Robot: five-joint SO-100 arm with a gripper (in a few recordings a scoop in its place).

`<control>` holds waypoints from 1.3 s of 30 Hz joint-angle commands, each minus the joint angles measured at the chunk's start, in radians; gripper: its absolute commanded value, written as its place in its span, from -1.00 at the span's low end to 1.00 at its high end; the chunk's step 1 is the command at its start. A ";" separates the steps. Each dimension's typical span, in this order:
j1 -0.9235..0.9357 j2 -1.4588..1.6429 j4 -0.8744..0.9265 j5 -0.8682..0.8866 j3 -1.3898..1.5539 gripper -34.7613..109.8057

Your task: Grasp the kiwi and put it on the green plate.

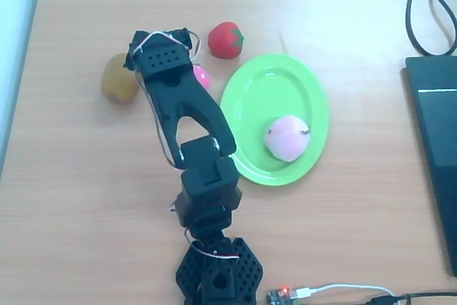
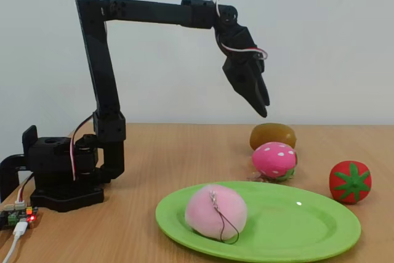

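Overhead and side views of the approach stage; nothing of the task is completed yet. I am holding my fingers (image 2: 261,106) in the air at the upper centre of the fixed view, pointing downward, well above the counter (image 2: 154,152) and carrying nothing. The two tips are appearing together as one dark point there, so I cannot read with certainty how far they are open or whether they are moving. In the overhead view my wrist is covering them.

The kiwi (image 1: 119,77) is lying on the counter at the upper left of the overhead frame, just left of my wrist; in the fixed view it is sitting at right of centre, behind the pink strawberry (image 2: 274,160) and below my fingers. It is untouched and apart from the green plate (image 1: 246,87).

The green plate is occupying the centre right of the overhead frame and is already bearing a pale pink peach (image 1: 287,138) toward its lower part; its upper half is bare. A red strawberry (image 1: 226,39) is resting above the plate's upper left rim.

Remaining, as I am judging it: opening as far as the kiwi needs, descending onto the kiwi, closing, lifting, carrying it rightward in the overhead frame and releasing on the bare part of the plate.
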 commanded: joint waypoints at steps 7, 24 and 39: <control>-0.028 -0.067 0.012 -0.046 -0.066 -0.06; -0.066 -0.186 0.014 -0.120 -0.198 0.04; -0.038 -0.259 0.041 -0.138 -0.199 0.12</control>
